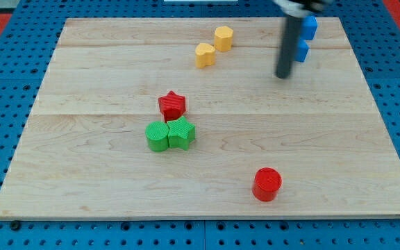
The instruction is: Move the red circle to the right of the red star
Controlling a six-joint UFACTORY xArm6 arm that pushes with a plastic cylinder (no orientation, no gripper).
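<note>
Red and round, the red circle (267, 184) sits nearest the view's bottom, right of centre on the pale wooden surface (82, 173), well apart from everything else. Further up and to the view's left come the green circle (157, 136) and the green star (182, 132), touching side by side. Just above them — near, perhaps touching the green star — stands the red star (172, 105). The red circle lies below and to the right of it.

Further still, near the view's top, the yellow heart (205, 54) and the yellow hexagon (223, 37) sit just beside each other. At the top right, my tip (282, 76) rests on the surface, just beside two blue blocks (304, 38) — shapes partly hidden by the rod. There is no hand on this rod, so nothing spreads or pinches.
</note>
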